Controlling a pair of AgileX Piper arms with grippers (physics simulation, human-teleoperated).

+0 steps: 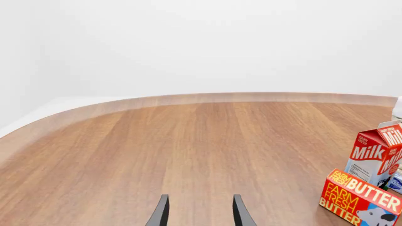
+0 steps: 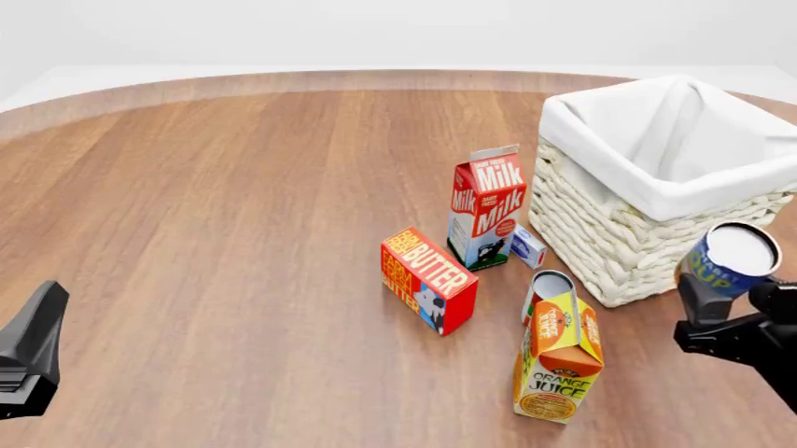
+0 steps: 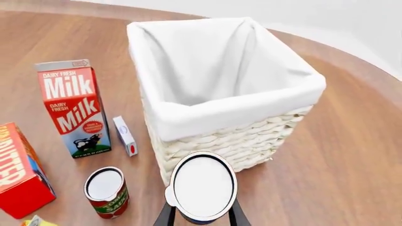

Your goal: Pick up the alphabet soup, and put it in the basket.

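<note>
The alphabet soup [image 2: 733, 261], a blue-labelled can with a pale flat top, hangs above the table just outside the near right side of the basket [image 2: 600, 224]. My right gripper [image 2: 734, 297] is shut on it. In the right wrist view the alphabet soup's top [image 3: 202, 186] sits between the two dark fingers of the right gripper [image 3: 202, 214], with the white-lined wicker basket [image 3: 220, 120] just beyond and nothing showing inside it. My left gripper [image 2: 32, 350] stays low at the near left, far from the can. In its own view the left gripper [image 1: 199, 209] is open with nothing between its fingers.
A red-and-white labelled can [image 2: 548, 285] and an orange juice carton [image 2: 558, 359] stand near the basket's front. A milk carton [image 2: 488, 205], a butter box [image 2: 427, 278] and a small white box [image 2: 528, 246] lie to the basket's left. Bare wood spreads on the left.
</note>
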